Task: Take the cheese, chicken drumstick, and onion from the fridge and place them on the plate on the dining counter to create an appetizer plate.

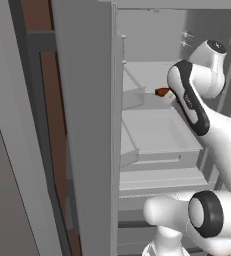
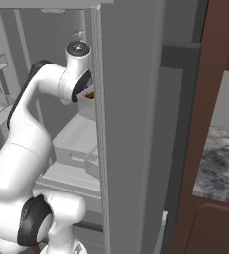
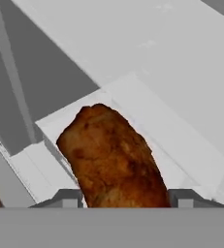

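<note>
Reaching into the fridge (image 1: 152,130), I see my gripper (image 3: 123,197) closed around the chicken drumstick (image 3: 114,157), one fingertip (image 3: 67,197) on each side. An open grey door (image 2: 128,124) stands at my right, crowding the arm. Pale drawers (image 1: 157,137) lie below the drumstick, their contents hidden from me.

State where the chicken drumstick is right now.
The chicken drumstick fills the hand view's centre between the pincer tips, inside the fridge above its pale shelves.
</note>
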Controlling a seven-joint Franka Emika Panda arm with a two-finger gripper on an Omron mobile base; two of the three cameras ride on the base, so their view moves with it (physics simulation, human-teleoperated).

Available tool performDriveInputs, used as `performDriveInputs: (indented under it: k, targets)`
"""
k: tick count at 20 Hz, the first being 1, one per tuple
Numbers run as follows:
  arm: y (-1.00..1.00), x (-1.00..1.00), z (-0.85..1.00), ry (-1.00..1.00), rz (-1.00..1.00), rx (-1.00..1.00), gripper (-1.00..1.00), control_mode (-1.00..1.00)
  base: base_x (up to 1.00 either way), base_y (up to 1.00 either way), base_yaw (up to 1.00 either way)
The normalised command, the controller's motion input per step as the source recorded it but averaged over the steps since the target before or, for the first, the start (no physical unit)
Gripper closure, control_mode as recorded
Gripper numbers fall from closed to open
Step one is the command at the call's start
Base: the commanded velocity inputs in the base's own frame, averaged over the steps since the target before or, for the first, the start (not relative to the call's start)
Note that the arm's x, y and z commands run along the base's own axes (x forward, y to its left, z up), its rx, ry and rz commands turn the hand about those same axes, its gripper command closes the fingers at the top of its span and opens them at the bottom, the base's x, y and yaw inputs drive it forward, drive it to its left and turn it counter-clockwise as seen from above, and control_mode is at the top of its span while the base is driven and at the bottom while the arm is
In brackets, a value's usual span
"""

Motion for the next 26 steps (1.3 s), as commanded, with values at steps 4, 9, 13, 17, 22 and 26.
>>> performDriveInputs:
  k: [4, 9, 13, 17, 22, 26]
  targets:
    - [-0.03, -0.25, 0.01, 0.0, 0.0, 0.0, 1.0, 1.0, -0.75, -0.08, 0.0]
    - [0.0, 0.0, 0.0, 0.0, 0.0, 0.0, 1.0, 1.0, -1.0, -0.04, 0.0]
    - [0.0, 0.0, 0.0, 0.0, 0.0, 0.0, 1.0, 1.0, -1.0, -0.02, 0.01]
    - [0.0, 0.0, 0.0, 0.0, 0.0, 0.0, 1.0, 1.0, -0.9, 0.02, 0.14]
    - [0.0, 0.0, 0.0, 0.0, 0.0, 0.0, 1.0, 1.0, -0.97, 0.18, 0.39]
    - [0.0, 0.0, 0.0, 0.0, 0.0, 0.0, 1.0, 1.0, -0.89, 0.5, 0.48]
